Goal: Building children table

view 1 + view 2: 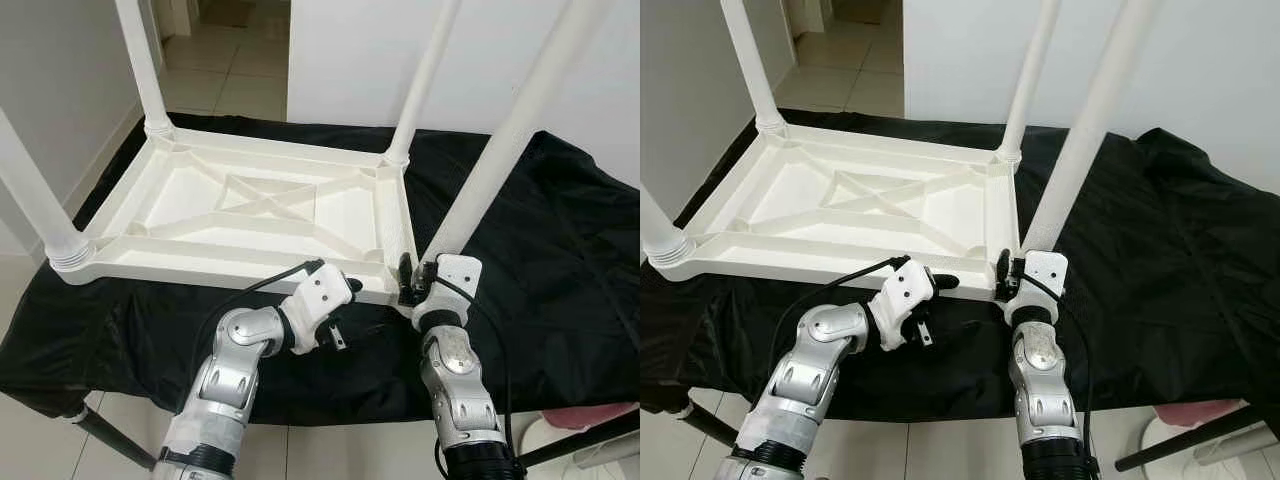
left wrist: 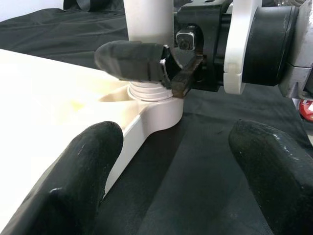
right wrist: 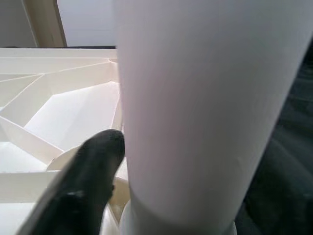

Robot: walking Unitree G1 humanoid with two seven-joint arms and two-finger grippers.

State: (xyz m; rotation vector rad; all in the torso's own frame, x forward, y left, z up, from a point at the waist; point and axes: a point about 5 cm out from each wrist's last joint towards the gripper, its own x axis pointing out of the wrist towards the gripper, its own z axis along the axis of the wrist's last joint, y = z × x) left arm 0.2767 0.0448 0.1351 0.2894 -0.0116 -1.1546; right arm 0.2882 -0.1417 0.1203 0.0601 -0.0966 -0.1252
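Observation:
A white plastic children's table (image 1: 250, 210) lies upside down on a black cloth, its legs pointing up. The near-right leg (image 1: 510, 140) stands in its corner socket (image 2: 154, 100). My right gripper (image 1: 418, 280) is shut on this leg just above the socket; one black finger (image 3: 83, 186) lies against the leg (image 3: 195, 107), the other is hidden behind it. My left gripper (image 1: 345, 312) is open, holding nothing, and hovers just in front of the table's near edge, left of that corner. Its fingers (image 2: 83, 176) point toward the socket.
The other legs rise at the near left (image 1: 30, 190), far left (image 1: 140, 60) and far right (image 1: 425, 75). The black cloth (image 1: 560, 260) covers a low stand with dark feet (image 1: 110, 440). A pink thing (image 1: 590, 415) lies on the floor at the right. A wall stands behind.

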